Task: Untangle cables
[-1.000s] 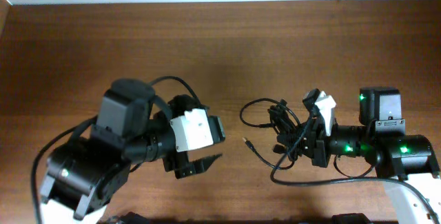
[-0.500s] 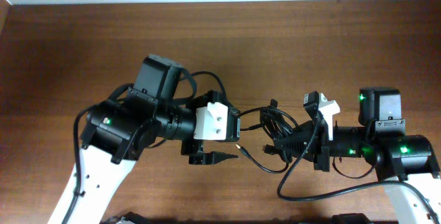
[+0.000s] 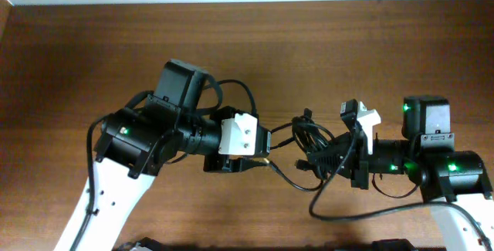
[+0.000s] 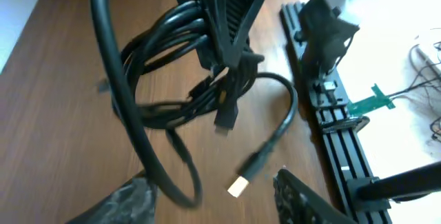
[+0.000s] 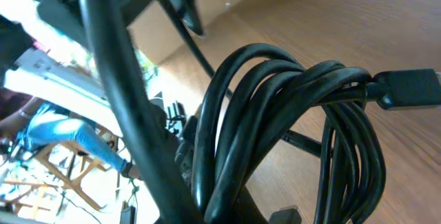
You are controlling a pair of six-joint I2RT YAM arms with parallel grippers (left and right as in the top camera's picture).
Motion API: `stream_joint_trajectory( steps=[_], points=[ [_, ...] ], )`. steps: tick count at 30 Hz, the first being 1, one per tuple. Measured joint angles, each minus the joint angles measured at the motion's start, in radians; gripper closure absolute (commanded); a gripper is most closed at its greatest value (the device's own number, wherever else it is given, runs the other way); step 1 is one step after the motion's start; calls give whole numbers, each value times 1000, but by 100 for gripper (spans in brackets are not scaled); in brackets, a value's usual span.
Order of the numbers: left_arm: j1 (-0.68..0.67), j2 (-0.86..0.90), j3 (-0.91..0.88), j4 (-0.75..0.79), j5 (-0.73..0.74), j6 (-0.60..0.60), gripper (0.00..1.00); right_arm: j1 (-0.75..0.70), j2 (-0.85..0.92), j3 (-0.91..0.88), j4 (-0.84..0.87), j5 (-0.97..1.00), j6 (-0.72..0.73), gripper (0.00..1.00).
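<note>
The cables (image 3: 309,139) are a bunch of glossy black loops held between the two arms over the brown table. My right gripper (image 3: 333,158) is shut on the bunch; in the right wrist view the loops (image 5: 275,114) fill the frame and hide the fingers. In the left wrist view the bunch (image 4: 172,79) hangs from the right gripper's fingers (image 4: 224,24). One loose cable end with a pale plug tip (image 4: 240,185) lies between the open fingers of my left gripper (image 4: 217,207). In the overhead view the left gripper (image 3: 251,163) is just left of the bunch.
A long black cable tail (image 3: 340,208) loops toward the table's front edge under the right arm. A black rail with a small piece of green tape stands at the right in the left wrist view. Bare wood table (image 3: 270,50) lies behind both arms.
My left arm has swung right from the front left until its open fingers reach the loose plug end. The right gripper has kept the bunch in about the same place.
</note>
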Motion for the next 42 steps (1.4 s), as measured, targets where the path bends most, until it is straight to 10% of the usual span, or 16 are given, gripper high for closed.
stream_joint_trajectory(
  steps=[3, 7, 42],
  points=[
    [0, -40, 0, 1, -32, -17, 36, 0, 5, 0, 18, 21, 31, 96],
    [0, -110, 0, 0, -58, -23, 1, 0, 5, 0, 39, 32, 68, 96],
    [-82, 118, 0, 205, -26, -12, 1, 139, 6, 0, 79, -60, 95, 96]
  ],
)
